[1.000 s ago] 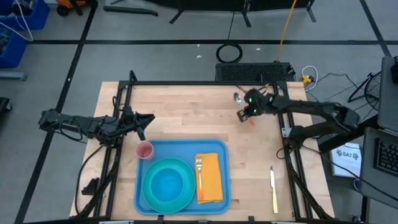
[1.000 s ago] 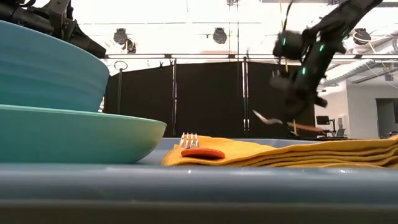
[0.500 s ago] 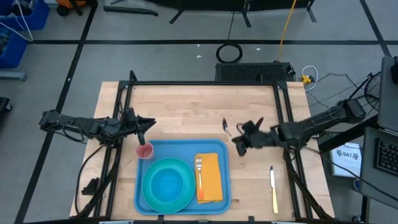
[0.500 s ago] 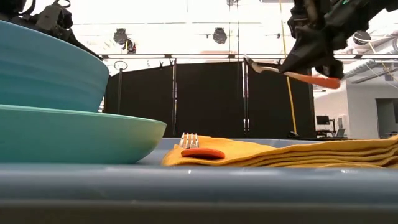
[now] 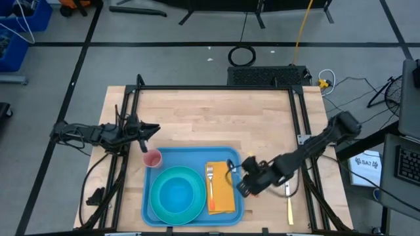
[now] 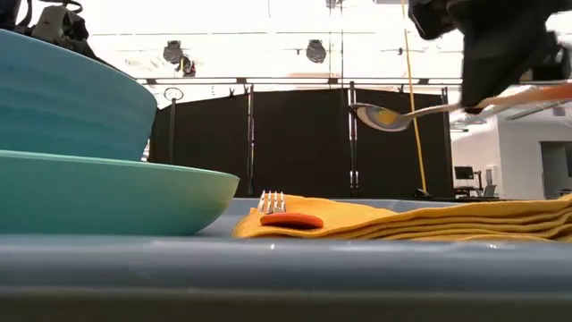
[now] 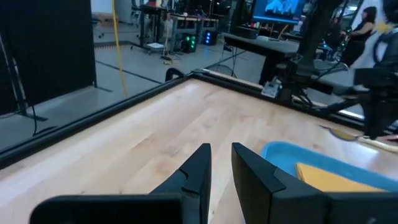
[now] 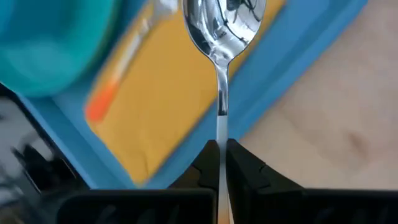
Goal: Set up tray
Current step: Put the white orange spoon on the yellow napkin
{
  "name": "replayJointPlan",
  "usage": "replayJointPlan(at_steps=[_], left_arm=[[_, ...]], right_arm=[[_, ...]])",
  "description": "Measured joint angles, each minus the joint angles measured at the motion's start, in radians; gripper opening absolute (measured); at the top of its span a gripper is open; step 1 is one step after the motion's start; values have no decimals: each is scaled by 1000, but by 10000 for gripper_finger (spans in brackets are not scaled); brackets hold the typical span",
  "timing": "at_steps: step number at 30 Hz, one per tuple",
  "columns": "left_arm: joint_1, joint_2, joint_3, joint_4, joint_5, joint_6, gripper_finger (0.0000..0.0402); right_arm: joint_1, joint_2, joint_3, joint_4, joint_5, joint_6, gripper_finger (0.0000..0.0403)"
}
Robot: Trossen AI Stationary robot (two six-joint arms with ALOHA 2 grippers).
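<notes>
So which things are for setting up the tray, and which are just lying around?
For the job:
tray
plate and bowl
napkin
fork
pink cup
spoon, held by the right gripper
knife, on the table beside the tray

Just lying about:
black cable coil on the floor

I'm working in a robotics lab or studio, not a home: the wooden table [image 5: 210, 118] stands on a grey floor marked with dark tape lines [image 5: 197, 44], black curtain panels [image 6: 295, 143] close it off, ceiling spotlights [image 6: 315, 50] hang overhead, and monitors [image 7: 283, 7] glow on benches behind.
</notes>
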Motion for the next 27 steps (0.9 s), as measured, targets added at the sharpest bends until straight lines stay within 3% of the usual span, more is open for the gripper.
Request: replayJointPlan(at_steps=[6,12,17,23,27], left_arm=[[0,-26,0,-20,75,54,67],[0,-57,0,-13,156,130,67],[0,-64,0,-21,161,143,67],[0,-64,0,-31,161,153,67],[0,-64,0,-29,157,164,67]], right_arm=[[-13,222,330,-310,-122,-16,0],[-29,382,446,-254,-125,12,0],[-24,434,453,-235,-15,96,0],[1,461,454,-105,371,275,0],[9,505,454,5,398,317,0]])
